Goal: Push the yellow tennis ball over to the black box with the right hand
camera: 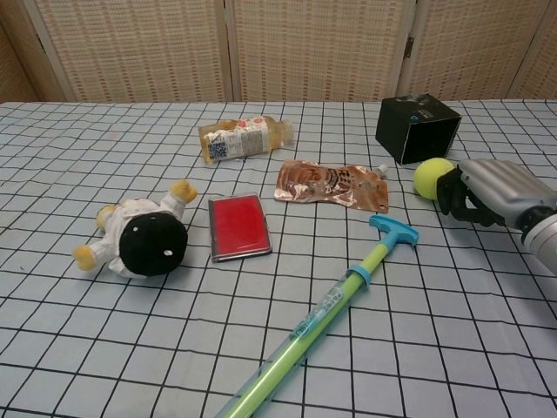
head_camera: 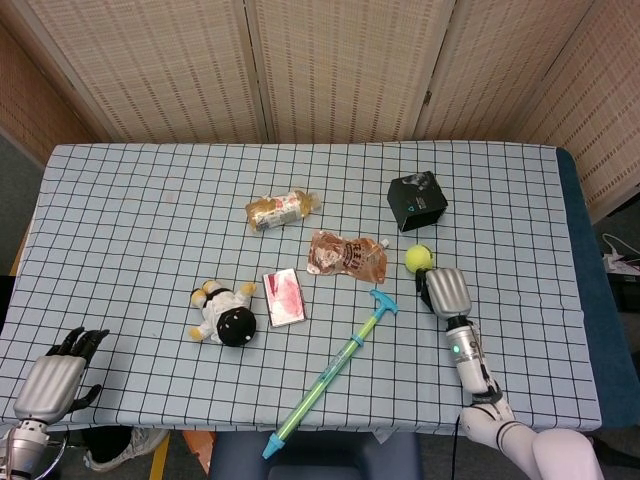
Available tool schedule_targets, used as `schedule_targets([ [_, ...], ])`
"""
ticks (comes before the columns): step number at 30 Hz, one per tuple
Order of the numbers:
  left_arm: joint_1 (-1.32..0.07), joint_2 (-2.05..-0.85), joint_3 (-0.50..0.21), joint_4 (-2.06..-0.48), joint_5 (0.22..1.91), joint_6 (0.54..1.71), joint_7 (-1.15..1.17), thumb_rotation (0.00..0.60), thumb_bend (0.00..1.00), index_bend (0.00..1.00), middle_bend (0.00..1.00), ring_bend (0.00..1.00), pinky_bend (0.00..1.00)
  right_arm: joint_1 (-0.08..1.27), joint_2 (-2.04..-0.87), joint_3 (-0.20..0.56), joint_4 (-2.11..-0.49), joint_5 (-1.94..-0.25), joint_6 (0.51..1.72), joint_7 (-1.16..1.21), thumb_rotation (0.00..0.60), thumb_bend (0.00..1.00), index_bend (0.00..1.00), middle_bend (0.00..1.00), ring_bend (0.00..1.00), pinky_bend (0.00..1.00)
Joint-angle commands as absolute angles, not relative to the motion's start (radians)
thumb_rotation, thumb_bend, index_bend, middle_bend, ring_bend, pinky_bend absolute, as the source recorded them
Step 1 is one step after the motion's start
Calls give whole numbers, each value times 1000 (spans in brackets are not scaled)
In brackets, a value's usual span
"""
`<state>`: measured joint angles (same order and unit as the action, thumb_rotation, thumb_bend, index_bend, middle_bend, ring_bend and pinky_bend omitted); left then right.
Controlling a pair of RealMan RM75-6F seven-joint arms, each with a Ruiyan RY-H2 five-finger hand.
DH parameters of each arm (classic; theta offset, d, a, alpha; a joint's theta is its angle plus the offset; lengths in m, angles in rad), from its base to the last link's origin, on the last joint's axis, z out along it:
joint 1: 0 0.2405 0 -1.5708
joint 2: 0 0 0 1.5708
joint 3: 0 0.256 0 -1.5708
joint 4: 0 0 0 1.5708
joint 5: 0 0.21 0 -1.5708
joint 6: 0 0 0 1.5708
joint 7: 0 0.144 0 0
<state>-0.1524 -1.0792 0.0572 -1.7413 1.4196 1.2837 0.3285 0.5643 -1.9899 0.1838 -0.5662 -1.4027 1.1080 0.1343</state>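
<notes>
The yellow tennis ball [head_camera: 419,258] lay on the checked tablecloth [head_camera: 150,230], near the black box [head_camera: 417,200] and at about six o'clock from it in the head view, the two not yet touching. The right hand [camera: 481,191] was set low behind the ball, its curled fingers [camera: 454,197] drawn together on nothing and resting against the ball's near side, judged to be a posture for shoving rather than gripping. The ball sat between the hand and the box, so a push toward twelve o'clock should bring it to the box; a slightly off-centre contact could roll it aside toward the foil pouch [head_camera: 346,255]. The left hand [head_camera: 55,380] lay idle at the table's seven o'clock corner, fingers apart and holding nothing, well clear of the work. The blue-handled pump tube [head_camera: 330,373] lay just beside the right hand at nine o'clock, outside the intended path.
</notes>
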Motion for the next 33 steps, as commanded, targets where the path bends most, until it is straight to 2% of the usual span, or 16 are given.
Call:
schedule_targets([
  [1,-153,-1079,57,-1743,1421,1284,330,600,304,121,130,64,293,595,-2035,196,-502,-1394,1081,143,600,1000,843,835,895,990],
  [13,-150,-1076,58,-1742,1428,1290,320,600,304,122,130,63,292,665,-2154,222,-284,-1372,1042,192,600,1000,819,835,875,991],
  [19,-150,-1073,60,-1742,1433,1291,315,600,304,122,129,64,292,700,-2187,233,-219,-1358,1004,203,600,1000,767,824,787,990],
  [28,-152,-1071,60,-1740,1436,1286,304,600,304,121,130,63,292,717,-2212,231,-174,-1357,1005,209,600,1000,573,630,631,972],
  [33,-152,-1072,61,-1740,1440,1288,302,600,304,121,130,64,292,717,-2219,238,-169,-1349,1017,220,600,1000,471,521,513,860],
])
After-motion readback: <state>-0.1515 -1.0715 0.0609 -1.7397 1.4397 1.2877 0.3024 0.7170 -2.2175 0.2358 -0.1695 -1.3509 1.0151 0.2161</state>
